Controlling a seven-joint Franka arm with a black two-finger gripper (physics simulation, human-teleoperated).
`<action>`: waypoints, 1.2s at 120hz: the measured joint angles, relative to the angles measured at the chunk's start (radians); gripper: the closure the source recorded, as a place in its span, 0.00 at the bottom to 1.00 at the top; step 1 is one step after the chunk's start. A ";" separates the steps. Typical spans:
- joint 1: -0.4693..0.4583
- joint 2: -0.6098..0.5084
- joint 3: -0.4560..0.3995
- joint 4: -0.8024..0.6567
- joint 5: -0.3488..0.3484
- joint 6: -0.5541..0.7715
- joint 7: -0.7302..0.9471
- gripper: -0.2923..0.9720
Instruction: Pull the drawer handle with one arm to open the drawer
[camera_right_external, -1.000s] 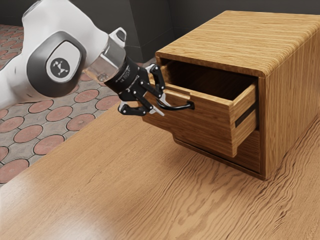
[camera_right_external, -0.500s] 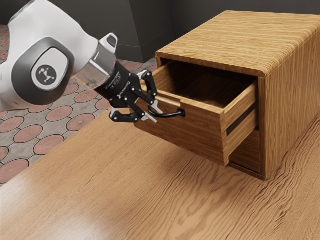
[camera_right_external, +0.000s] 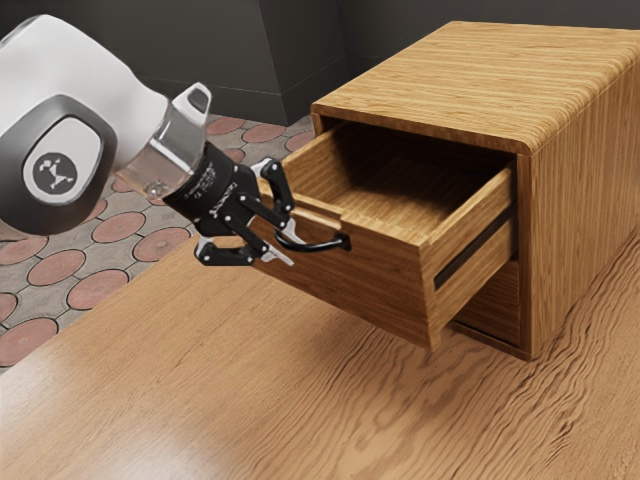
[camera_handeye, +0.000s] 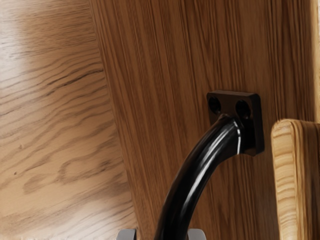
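Oak-toned wood covers nearly everything in the exterior view: the counter (camera_right_external: 250, 400), the cabinet (camera_right_external: 500, 80) standing on it toward the exterior view's right, and the drawer (camera_right_external: 370, 285), which stands well out of the cabinet's opening with its bare inside showing. The white arm (camera_right_external: 70, 140) comes in from the exterior view's left. Its black pincer (camera_right_external: 283, 238) meets the drawer's front face, one finger above and one below the near end of the black drawer handle (camera_right_external: 318, 244), pinching the bar between them. The handle curves out from the front panel and runs away from the pincer toward the exterior view's right. Beyond the counter's edge lies a floor (camera_right_external: 100, 240) of round reddish pavers.

In the wrist view the drawer handle (camera_handeye: 200, 170) is a glossy black curved bar rising from just under the hand to a square black mounting plate (camera_handeye: 235, 120) with two screw holes, fixed on the drawer's wooden front (camera_handeye: 160, 75). Two grey fingertips (camera_handeye: 127, 234) sit close on either side of the bar where it is nearest the hand. Beside the drawer front, the counter (camera_handeye: 50, 125) shows its lighter, wavier grain.
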 joint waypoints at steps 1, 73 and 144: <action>0.000 -0.002 0.000 -0.002 0.000 0.000 0.000 0.74; 0.001 -0.157 0.002 -0.134 0.001 -0.006 -0.004 0.74; 0.000 -0.416 0.014 -0.043 0.027 -0.148 -0.022 0.47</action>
